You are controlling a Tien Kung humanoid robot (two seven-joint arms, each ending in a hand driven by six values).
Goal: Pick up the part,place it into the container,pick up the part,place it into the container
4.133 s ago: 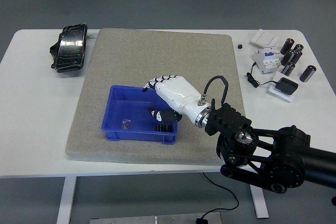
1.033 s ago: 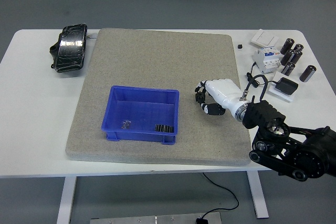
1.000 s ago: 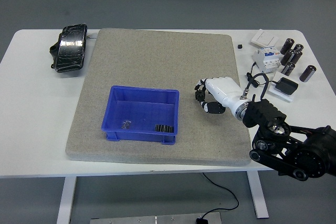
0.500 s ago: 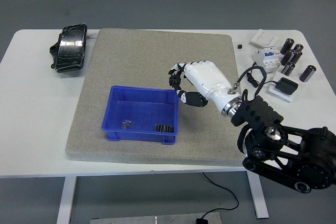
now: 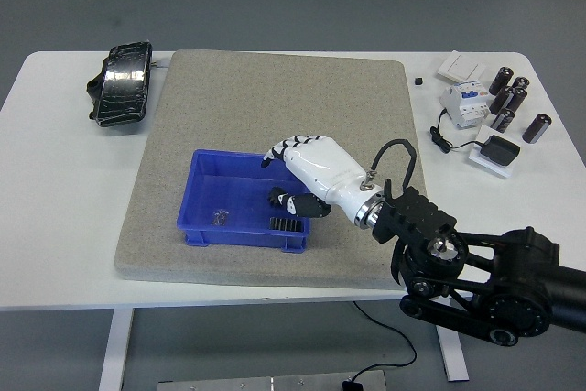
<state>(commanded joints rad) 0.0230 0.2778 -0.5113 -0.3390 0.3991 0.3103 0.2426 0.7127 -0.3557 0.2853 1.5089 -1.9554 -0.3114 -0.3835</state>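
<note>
Black case (image 5: 121, 85): lies at the table's far left, well apart from the work.
Table (image 5: 55, 226): white, with a grey mat (image 5: 275, 98) over its middle.
Blue bin (image 5: 203, 226): sits on the mat's near left part; a small shiny part (image 5: 218, 217) lies on its floor to the left, a black toothed part (image 5: 287, 224) at its right near corner.
Right hand (image 5: 298, 171): half a second ago it was just outside the bin's right wall; now it has swung in over the bin's right half, fingers (image 5: 277, 148) spread above, thumb curled beneath.
What it holds: hard to tell; something dark sits at the thumb, but that may be the thumb's own tip.
Meaning for the task: judged a second delivery, the hand arriving over the bin to let go.
Toothed part and hand: the part lies just under the thumb, close beneath, contact unclear.
Clutter (image 5: 499, 107): cylinders and electrical bits, far right, untouched.
</note>
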